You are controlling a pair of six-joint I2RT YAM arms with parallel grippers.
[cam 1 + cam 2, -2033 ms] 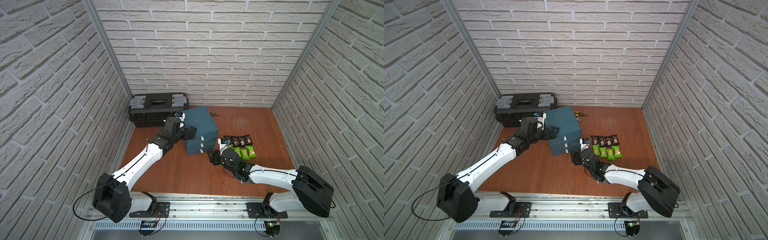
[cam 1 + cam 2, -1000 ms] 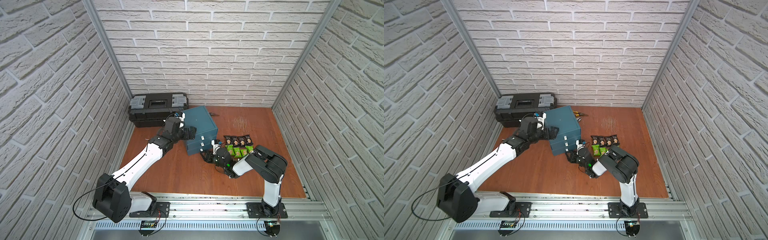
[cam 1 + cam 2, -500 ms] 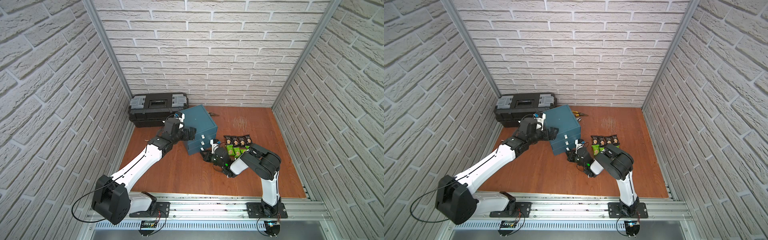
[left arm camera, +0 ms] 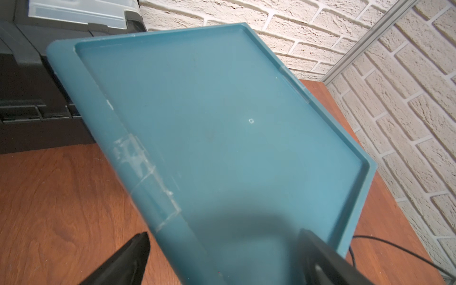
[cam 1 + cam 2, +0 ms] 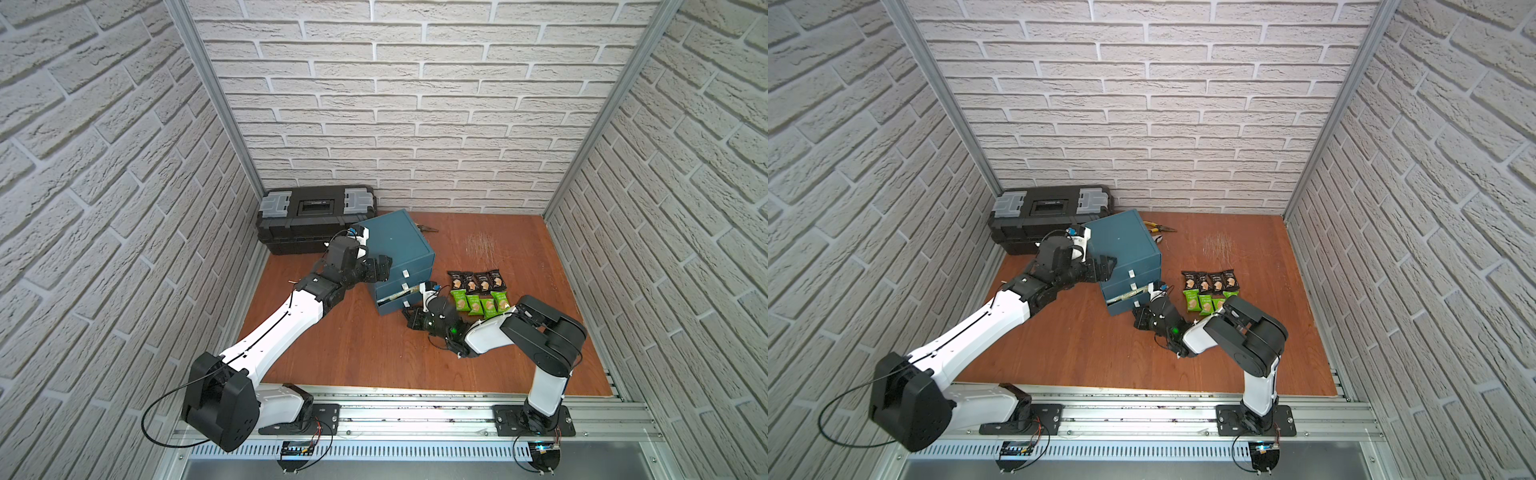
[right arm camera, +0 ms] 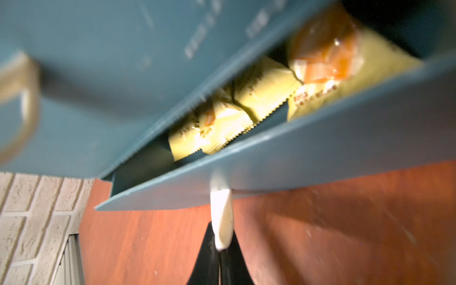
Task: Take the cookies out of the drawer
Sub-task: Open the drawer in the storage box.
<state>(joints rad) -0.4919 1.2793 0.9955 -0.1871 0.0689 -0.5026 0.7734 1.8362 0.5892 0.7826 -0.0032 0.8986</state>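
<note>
A teal drawer cabinet point(image 5: 399, 245) point(image 5: 1125, 245) stands mid-table. Its bottom drawer point(image 6: 296, 160) is out a crack, and several cream-yellow cookies point(image 6: 264, 91) lie inside. My right gripper point(image 6: 219, 249) point(image 5: 409, 318) point(image 5: 1139, 318) is shut on that drawer's white handle point(image 6: 220, 222). My left gripper point(image 4: 223, 234) point(image 5: 380, 268) is open, its fingers point(image 4: 130, 259) straddling the cabinet's point(image 4: 222, 123) left side. To the cabinet's right, black cookies point(image 5: 478, 281) point(image 5: 1210, 282) and green cookies point(image 5: 482, 303) point(image 5: 1202, 302) lie in two rows on the table.
A black toolbox point(image 5: 316, 216) point(image 5: 1050, 212) sits against the back wall, left of the cabinet. Orange-and-yellow-handled pliers point(image 5: 1160, 227) lie behind the cabinet. Brick walls close in both sides and the back. The folded right arm point(image 5: 540, 332) stands close to the green packets.
My right arm folded in toward the cabinet and its gripper closed on the bottom drawer's handle; the drawer now stands slightly out. The left arm has hardly moved.
</note>
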